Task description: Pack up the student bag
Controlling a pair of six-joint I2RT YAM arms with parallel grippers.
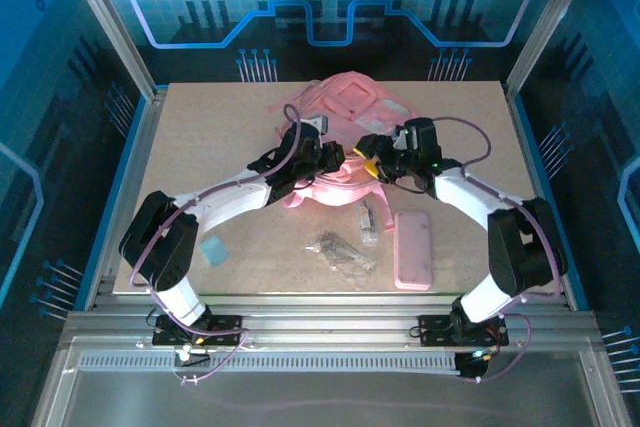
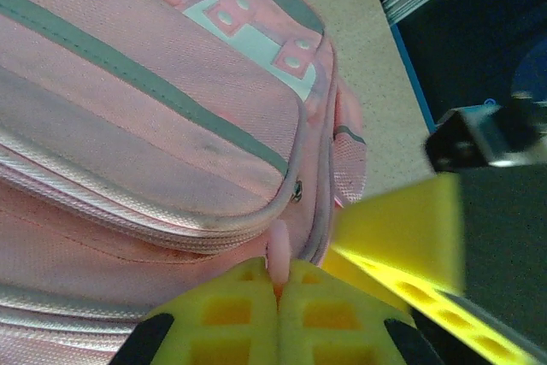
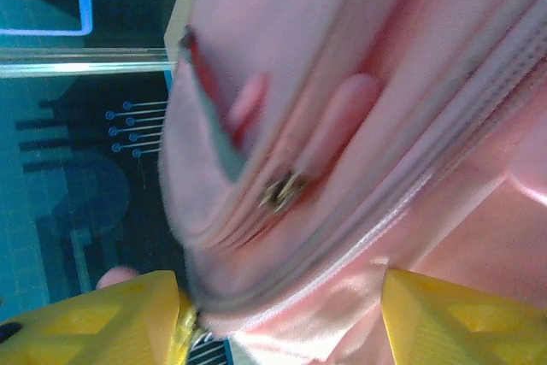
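Well, the student bag lies in the upper middle of the frame on the surface, a big soft pink heap with both arms reaching in from below. Up close in the left wrist view, the bag fills the upper left, grey piping and a pale patch across its pocket. The left hand at the bottom centre is pinched tight, yellow fingers pressed together on a pink zip pull that hangs off the pocket's edge. From above, that left hand sits near the middle of the bag's lower part, and the right hand is just beside it.

In the right wrist view, the right hand stands wide, its yellow fingers in the bottom corners. The bag's fabric bulges between them, a metal zip slider in mid-frame; whether they press the cloth, I cannot tell.

Lower down the surface lie a flat pink pencil case at right, a small clear item, a crumpled wrapper and a blue card at left.
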